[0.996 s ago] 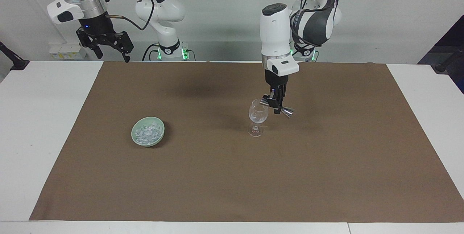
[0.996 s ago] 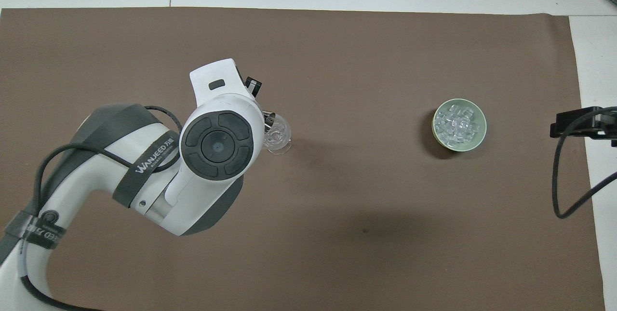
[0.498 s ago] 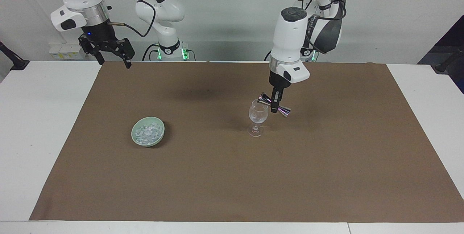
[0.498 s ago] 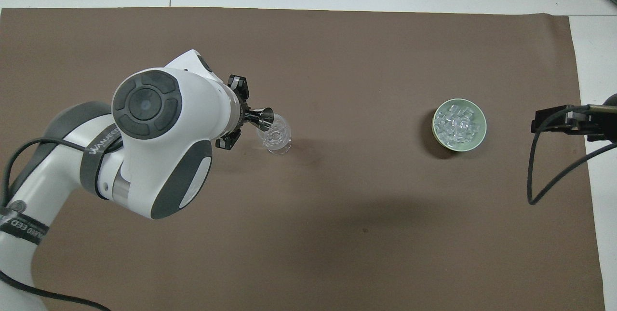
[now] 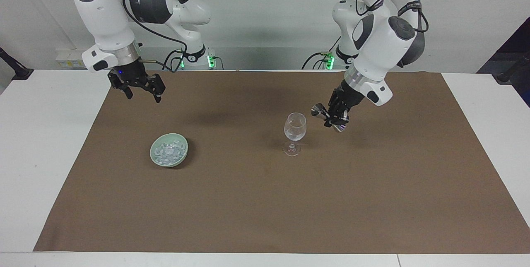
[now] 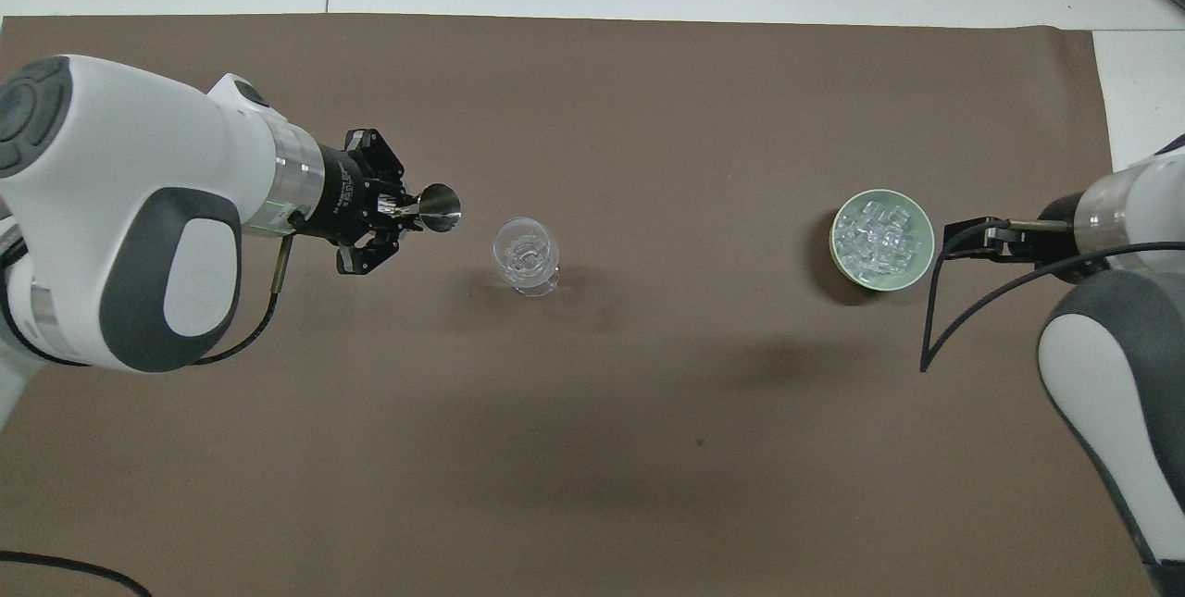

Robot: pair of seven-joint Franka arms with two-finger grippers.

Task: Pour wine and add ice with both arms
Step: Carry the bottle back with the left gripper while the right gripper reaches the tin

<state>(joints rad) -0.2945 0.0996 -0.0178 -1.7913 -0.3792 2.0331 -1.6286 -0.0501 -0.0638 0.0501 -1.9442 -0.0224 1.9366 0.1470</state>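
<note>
A clear stemmed glass (image 5: 295, 131) stands upright mid-mat; it also shows in the overhead view (image 6: 526, 254). My left gripper (image 5: 334, 117) is shut on a small metal jigger (image 5: 319, 112), tilted on its side in the air beside the glass, toward the left arm's end, apart from it. The left gripper (image 6: 400, 213) and the jigger (image 6: 440, 208) also show from above. The ice (image 5: 167, 151) fills a pale green bowl (image 5: 152, 152) toward the right arm's end. My right gripper (image 5: 140, 88) is open and empty, raised over the mat on the robots' side of the bowl.
A brown mat (image 5: 265, 200) covers most of the white table (image 5: 37, 134). In the overhead view the ice (image 6: 878, 236) and bowl (image 6: 912, 273) lie next to my right gripper (image 6: 972, 241). Nothing else stands on the mat.
My left gripper has drawn the jigger away from over the glass toward the left arm's end. My right arm has come down and in toward the bowl.
</note>
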